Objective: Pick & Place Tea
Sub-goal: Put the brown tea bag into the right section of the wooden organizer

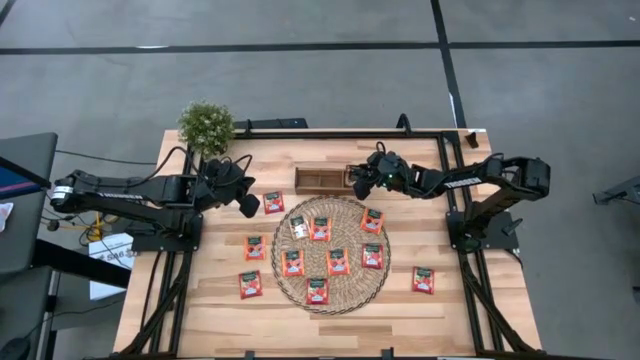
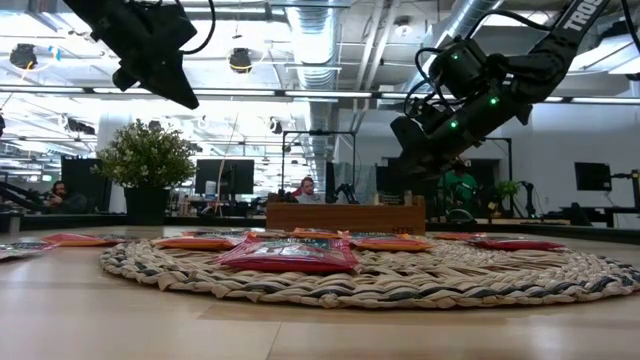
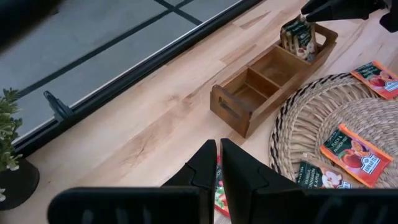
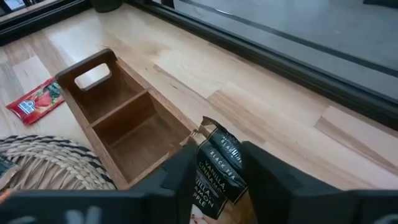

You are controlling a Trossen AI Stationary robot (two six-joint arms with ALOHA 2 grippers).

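Observation:
Several red-orange tea sachets lie flat on the round straw mat (image 1: 332,290) and on the table, one of them (image 1: 273,203) beside my left gripper (image 1: 247,205). My left gripper is shut, empty and raised above the table; it also shows in the low view (image 2: 165,75). My right gripper (image 1: 358,180) hovers over the right end of the brown wooden tray (image 1: 318,180), opening around a dark sachet (image 4: 214,165). The left wrist view shows dark sachets standing in the tray's end compartment. My right gripper is letting go of the dark sachet's flat faces (image 4: 211,186) between its two fingers (image 4: 180,177), with the sachet's free end (image 4: 214,130) past the fingertips. The fingers come from above, slanting from the table's right. The sachet is upright at the tray's right-end compartment (image 3: 311,50); whether it touches the tray I cannot tell.
A potted plant (image 1: 206,125) stands at the far left corner. Loose sachets lie left of the mat (image 1: 254,247), (image 1: 250,284) and right of it (image 1: 423,279). The tray's other two compartments (image 4: 118,118) show bare wood. Black frame rails run along the table's edges.

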